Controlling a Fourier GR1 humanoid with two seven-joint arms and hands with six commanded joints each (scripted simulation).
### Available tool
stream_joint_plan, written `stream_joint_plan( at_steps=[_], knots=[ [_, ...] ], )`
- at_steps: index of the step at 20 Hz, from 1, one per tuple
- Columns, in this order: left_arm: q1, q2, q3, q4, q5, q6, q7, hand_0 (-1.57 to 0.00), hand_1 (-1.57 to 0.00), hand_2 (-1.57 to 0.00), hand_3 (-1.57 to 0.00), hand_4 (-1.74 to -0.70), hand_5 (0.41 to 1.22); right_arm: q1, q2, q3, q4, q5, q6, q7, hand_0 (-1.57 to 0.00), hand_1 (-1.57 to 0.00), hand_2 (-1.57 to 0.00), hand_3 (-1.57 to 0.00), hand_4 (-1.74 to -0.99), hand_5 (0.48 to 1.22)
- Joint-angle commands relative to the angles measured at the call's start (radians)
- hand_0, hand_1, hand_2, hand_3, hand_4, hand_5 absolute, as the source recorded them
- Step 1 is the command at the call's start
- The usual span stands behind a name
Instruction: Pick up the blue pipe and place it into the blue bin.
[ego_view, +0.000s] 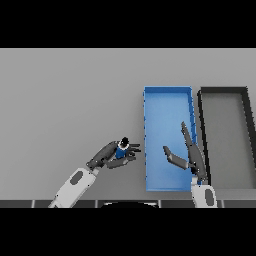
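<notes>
Grey table (65, 100): left hand (116, 154) grips blue pipe (120, 148); right hand (187, 152) open.

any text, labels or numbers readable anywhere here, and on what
None: no words, numbers, brands or signs can be read in the head view.
The blue bin and the dark bin beside it show plain walls.
The blue pipe in the left hand, the right hand and the grey table carry no marking.
</notes>
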Motion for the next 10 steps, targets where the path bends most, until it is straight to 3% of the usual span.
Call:
stream_joint_plan(
  at_steps=[1,4,10],
  knots=[
    [-0.013,-0.008,0.002,-0.003,-0.008,0.011,0.016,-1.48,-1.49,-1.50,-1.42,-1.71,1.190,-0.012,-0.001,-0.002,0.002,-0.002,0.001,0.006,0.00,0.00,0.00,0.00,-1.187,0.603],
    [-0.022,-0.022,-0.003,-0.066,-0.005,0.010,0.015,-1.52,-1.53,-1.53,-1.45,-1.73,1.205,0.000,0.010,0.010,-0.003,0.015,-0.010,0.002,0.00,0.00,0.00,0.00,-1.180,0.604],
    [-0.044,-0.025,-0.007,-0.166,0.002,-0.011,0.113,-1.56,-1.56,-1.56,-1.49,-1.74,1.217,0.011,-0.005,-0.001,-0.014,0.015,-0.011,-0.035,0.00,0.00,0.00,0.00,-1.141,0.603]
  ],
)
